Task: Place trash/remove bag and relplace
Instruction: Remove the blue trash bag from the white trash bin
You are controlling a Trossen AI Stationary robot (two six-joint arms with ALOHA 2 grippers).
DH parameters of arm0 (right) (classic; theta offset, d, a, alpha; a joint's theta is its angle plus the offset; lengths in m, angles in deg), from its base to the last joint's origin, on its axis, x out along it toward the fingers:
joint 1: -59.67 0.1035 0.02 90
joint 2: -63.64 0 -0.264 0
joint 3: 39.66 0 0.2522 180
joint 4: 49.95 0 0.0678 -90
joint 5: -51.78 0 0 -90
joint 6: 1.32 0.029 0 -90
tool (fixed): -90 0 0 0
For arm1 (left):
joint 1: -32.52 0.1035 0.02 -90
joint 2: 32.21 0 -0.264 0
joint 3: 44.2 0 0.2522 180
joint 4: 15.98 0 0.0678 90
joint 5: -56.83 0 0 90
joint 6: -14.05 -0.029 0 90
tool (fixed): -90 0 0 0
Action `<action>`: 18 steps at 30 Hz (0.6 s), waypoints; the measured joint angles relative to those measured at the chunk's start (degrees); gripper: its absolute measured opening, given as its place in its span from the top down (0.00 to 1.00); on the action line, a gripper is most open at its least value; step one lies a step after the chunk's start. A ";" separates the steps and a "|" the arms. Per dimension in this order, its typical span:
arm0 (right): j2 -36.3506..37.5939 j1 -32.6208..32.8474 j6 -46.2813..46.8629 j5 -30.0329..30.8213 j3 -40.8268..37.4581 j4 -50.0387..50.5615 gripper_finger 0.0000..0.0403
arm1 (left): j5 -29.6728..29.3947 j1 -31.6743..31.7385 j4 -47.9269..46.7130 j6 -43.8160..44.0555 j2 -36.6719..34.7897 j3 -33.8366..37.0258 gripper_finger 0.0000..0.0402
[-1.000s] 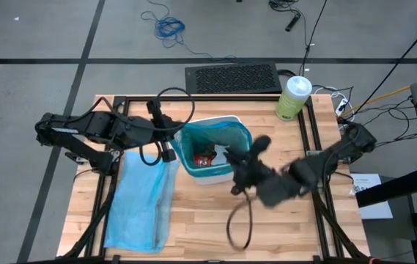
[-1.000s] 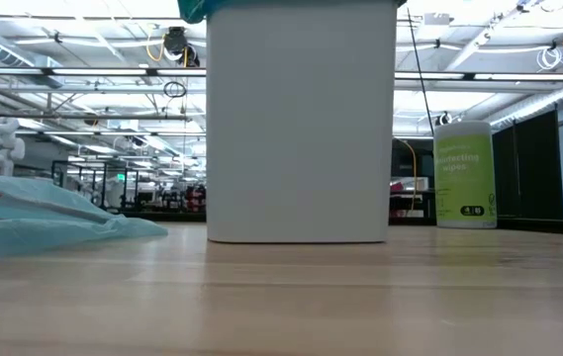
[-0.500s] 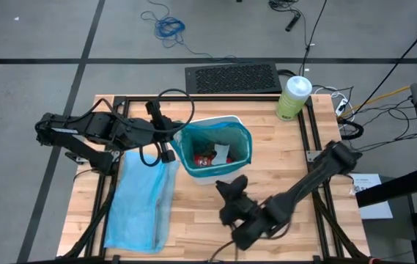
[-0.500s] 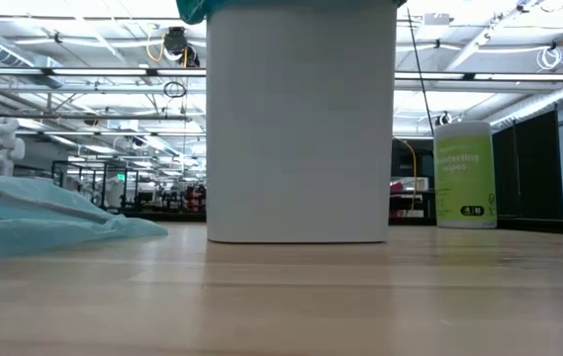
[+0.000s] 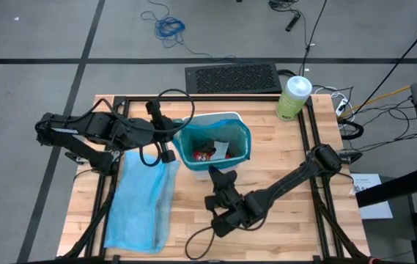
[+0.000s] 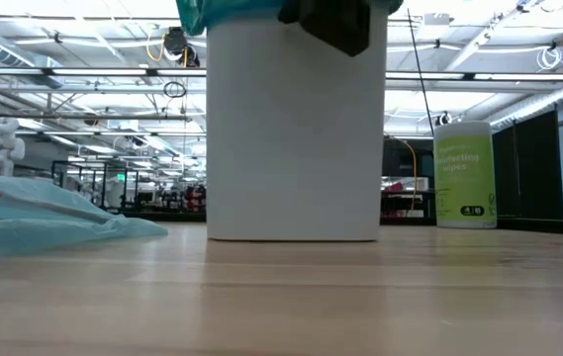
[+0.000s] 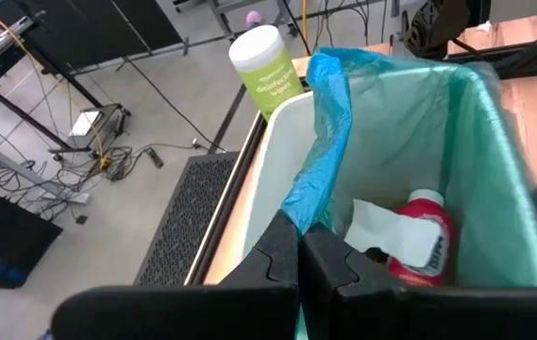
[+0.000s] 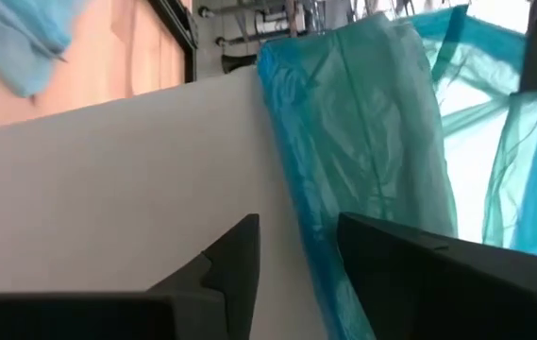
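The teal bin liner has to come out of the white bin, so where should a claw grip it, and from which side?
Grip the teal liner where its edge folds over the white bin's rim, coming from outside the near wall. The loose overhang there gives the right claw, open beside it, a flap to pinch.

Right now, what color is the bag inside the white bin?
Teal-green; the bag shows best in the left wrist view.
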State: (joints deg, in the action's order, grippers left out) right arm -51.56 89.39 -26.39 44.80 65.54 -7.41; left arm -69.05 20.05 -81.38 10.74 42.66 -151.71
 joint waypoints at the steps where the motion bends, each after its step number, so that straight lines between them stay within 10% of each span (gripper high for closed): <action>1: 0.00 -0.48 0.11 0.02 0.00 -0.17 0.66 | 0.00 0.00 0.00 0.00 0.00 0.00 1.00; 10: 0.15 -1.91 -2.93 -0.07 0.00 -2.38 0.97 | 0.00 -0.04 0.00 0.02 0.00 0.00 1.00; 18: 0.66 0.42 -7.88 0.66 8.16 -3.64 1.00 | 0.00 -0.97 0.07 0.00 0.00 0.00 1.00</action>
State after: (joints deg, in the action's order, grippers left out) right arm -50.90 89.80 -34.26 45.46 73.70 -11.05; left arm -69.05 19.07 -81.31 10.74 42.66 -151.71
